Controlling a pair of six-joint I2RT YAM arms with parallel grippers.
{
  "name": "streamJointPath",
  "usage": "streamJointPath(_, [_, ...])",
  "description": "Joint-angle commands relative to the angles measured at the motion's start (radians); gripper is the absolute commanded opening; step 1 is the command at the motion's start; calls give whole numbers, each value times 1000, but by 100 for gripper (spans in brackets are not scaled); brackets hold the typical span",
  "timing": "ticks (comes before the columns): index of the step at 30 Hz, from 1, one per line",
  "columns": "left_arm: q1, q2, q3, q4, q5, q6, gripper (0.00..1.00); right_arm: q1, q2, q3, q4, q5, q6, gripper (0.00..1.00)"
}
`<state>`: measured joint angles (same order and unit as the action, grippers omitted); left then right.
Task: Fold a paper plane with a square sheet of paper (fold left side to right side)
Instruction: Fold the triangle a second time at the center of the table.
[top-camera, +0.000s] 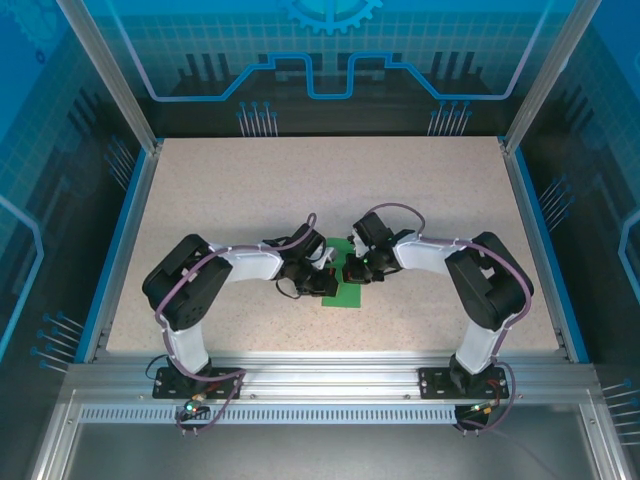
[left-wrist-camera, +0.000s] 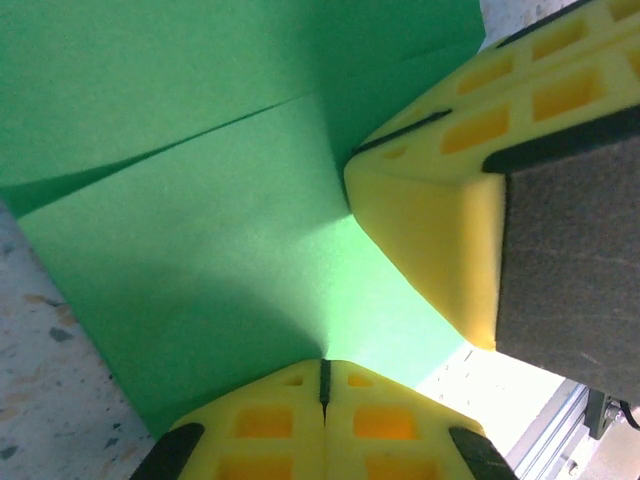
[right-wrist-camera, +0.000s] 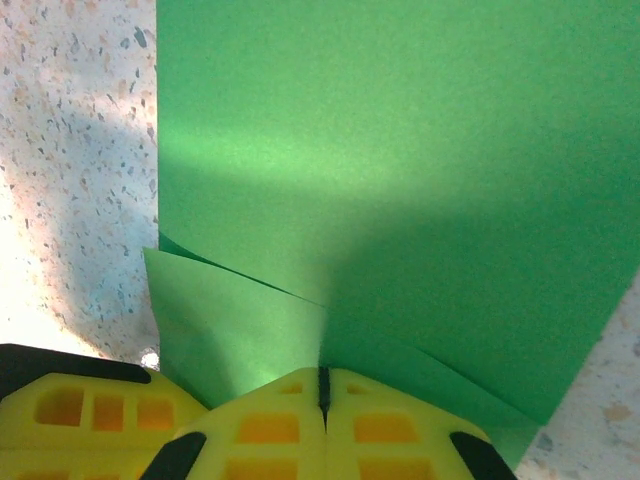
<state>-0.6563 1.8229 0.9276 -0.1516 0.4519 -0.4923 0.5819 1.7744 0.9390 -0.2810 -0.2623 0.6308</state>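
The square sheet of paper (top-camera: 345, 292) is bright green and lies on the speckled table between the two arms, with a folded flap lying over it. The flap's slanted edge shows in the left wrist view (left-wrist-camera: 200, 130) and the right wrist view (right-wrist-camera: 240, 280). My left gripper (top-camera: 322, 272) is shut, its yellow fingertips (left-wrist-camera: 290, 400) resting against the sheet. My right gripper (top-camera: 352, 270) is shut too, its fingertips (right-wrist-camera: 360, 410) pressed against the sheet at the flap's edge. The two grippers stand tip to tip, almost touching. The paper plane is not yet formed.
The speckled table (top-camera: 250, 190) has raised blue edges (top-camera: 125, 240) left and right. An aluminium rail (top-camera: 320, 385) runs along the near edge behind the arm bases. Transparent blue walls stand at the back and sides.
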Motion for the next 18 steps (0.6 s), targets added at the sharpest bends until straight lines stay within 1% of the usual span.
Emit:
streamJointPath(1, [7, -21, -44, -62, -44, -1, 0, -3, 46, -3, -97, 44, -17, 0])
streamJointPath(11, [6, -70, -99, -61, -48, -5, 0, -10, 53, 1, -113, 52, -22, 0])
streamJointPath(18, [7, -97, -118, -78, -82, -2, 0, -10, 49, -1, -117, 55, -22, 0])
